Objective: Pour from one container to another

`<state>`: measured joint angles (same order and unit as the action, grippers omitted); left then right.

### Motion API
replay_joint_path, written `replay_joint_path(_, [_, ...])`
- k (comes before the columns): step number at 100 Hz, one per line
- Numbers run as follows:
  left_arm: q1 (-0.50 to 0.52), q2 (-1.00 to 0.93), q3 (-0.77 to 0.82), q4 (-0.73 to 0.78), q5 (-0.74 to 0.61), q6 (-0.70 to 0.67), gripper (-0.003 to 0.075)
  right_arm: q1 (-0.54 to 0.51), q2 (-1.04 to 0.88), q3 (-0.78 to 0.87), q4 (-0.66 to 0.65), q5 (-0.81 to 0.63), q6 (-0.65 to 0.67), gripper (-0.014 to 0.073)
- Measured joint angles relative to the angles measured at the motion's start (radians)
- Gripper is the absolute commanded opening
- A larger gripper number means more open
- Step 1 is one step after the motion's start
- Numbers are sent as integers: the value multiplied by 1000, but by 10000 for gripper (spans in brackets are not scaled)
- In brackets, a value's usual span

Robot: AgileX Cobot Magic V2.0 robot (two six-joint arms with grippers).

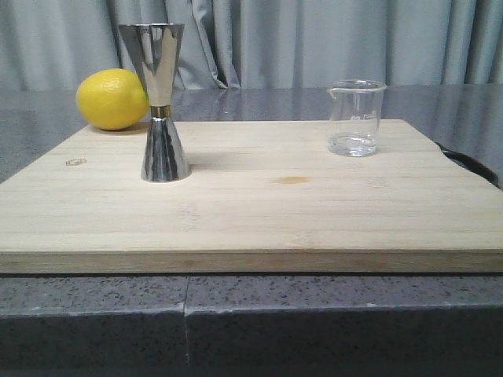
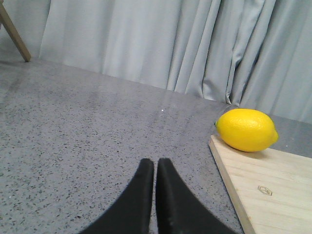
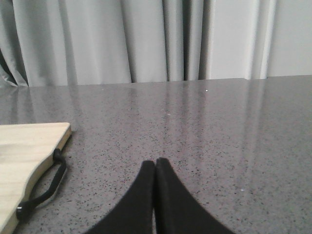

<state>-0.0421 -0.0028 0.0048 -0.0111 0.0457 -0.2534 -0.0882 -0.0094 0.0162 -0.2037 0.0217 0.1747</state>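
**Beaker and jigger stand apart on the board, both hands closed and empty**

A pale wooden cutting board [image 1: 259, 212] lies flat on the speckled grey tabletop [image 1: 94, 302], with grey curtains [image 1: 314, 39] hanging at the far side. The steel jigger [image 1: 161, 102] stands upright on the left part of the board, its narrow brass-coloured waist between two polished cones. Well to its right, nearer the far edge, the small glass beaker [image 1: 356, 118] also stands upright, with a little clear liquid at the bottom and its pour lip facing left. A yellow lemon [image 1: 112, 99] sits on the board's far left corner, behind the jigger.

Neither arm reaches over the board. The left hand [image 2: 155, 168] hovers over bare tabletop to the left of the board, its black fingers pressed almost together and holding nothing. The right hand [image 3: 155, 165] does the same to the right of the board, close to the black loop [image 3: 46, 187] at the board's end, fingers touching.
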Motion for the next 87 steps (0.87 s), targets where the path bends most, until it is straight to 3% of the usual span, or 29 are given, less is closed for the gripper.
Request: replay_joint_path(87, [1,0,0,0,2,1,-19,11,0,0,-2,12,-43,-73])
